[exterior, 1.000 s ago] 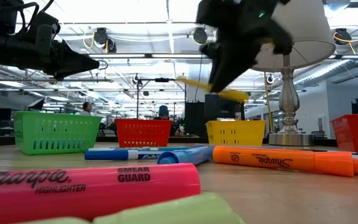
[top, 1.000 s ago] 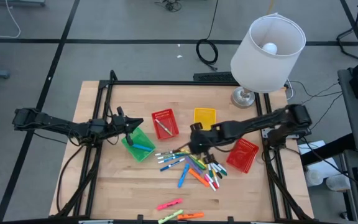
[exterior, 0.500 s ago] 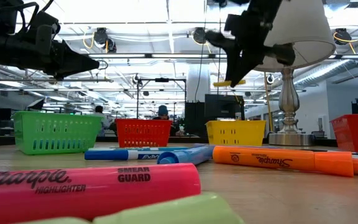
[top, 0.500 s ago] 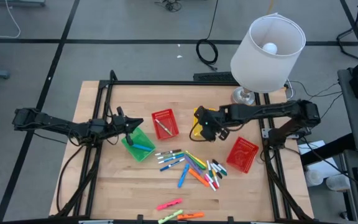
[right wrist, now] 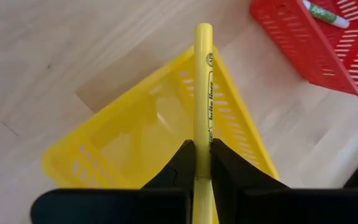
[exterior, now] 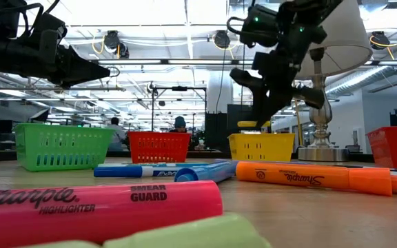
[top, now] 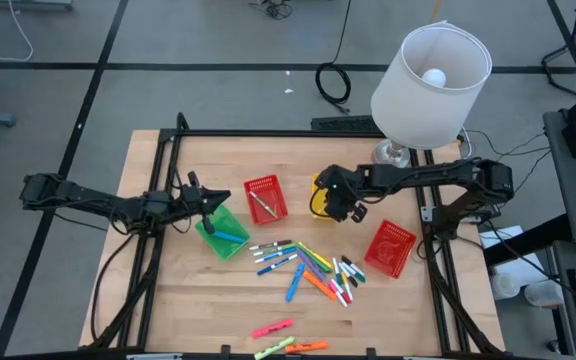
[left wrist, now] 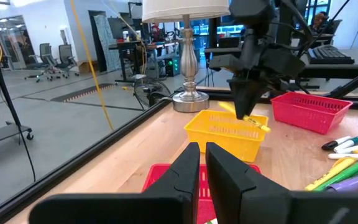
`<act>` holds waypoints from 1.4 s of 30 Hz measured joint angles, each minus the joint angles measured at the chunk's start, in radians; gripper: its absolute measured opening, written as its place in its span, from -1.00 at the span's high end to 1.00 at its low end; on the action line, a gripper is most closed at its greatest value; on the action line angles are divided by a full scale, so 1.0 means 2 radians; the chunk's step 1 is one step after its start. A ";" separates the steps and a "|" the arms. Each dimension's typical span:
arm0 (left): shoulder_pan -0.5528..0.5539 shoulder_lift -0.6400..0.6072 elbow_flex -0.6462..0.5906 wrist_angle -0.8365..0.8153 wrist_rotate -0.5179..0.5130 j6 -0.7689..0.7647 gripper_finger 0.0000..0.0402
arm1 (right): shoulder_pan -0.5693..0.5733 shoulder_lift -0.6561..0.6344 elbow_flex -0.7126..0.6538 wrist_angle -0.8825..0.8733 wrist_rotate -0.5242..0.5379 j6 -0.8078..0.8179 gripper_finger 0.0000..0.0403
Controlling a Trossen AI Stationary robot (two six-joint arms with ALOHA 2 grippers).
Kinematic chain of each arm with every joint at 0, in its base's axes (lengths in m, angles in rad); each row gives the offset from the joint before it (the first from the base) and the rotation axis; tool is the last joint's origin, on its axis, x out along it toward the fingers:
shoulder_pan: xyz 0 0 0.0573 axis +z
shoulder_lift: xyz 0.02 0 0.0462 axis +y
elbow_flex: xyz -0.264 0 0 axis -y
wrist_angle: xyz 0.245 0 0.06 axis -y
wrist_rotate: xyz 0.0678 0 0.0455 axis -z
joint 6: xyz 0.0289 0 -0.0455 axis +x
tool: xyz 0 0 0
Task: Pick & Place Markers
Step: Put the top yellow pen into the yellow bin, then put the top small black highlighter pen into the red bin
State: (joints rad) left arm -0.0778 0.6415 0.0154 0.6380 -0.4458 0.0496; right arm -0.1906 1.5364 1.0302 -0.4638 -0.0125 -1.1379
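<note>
Gripping yellow marker [right wrist: 202, 87] over yellow basket [right wrist: 135, 134], right gripper [right wrist: 202, 163].

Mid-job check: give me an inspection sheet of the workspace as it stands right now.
Surface: wooden table, black frame.
Job's things: loose markers mid-table; more at the front edge; one yellow marker held over the yellow basket.
Clutter: green basket, two red baskets, lamp.
Grippers: right gripper shut on the yellow marker; left gripper shut, empty, above the green basket.
Cables: coil on floor behind table.
Surroundings: people far behind in the low view.
</note>
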 joint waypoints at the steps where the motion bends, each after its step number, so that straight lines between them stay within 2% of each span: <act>1: 0.000 0.000 0.000 0.000 0.000 0.000 0.81 | -0.002 0.000 -0.002 0.002 -0.008 0.000 0.92; 27: 0.000 0.000 0.000 0.000 0.000 -0.001 0.81 | -0.033 0.000 -0.012 0.028 -0.049 0.009 0.92; 35: 0.000 0.000 0.000 0.000 0.000 -0.001 0.81 | -0.051 0.000 -0.012 0.029 -0.047 0.020 0.67; 42: 0.000 0.000 0.000 0.000 0.000 -0.001 0.81 | -0.051 0.000 -0.012 0.028 -0.046 0.026 0.67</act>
State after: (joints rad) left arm -0.0777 0.6414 0.0154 0.6388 -0.4465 0.0475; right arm -0.2931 1.5359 1.0069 -0.4068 -0.1051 -1.0854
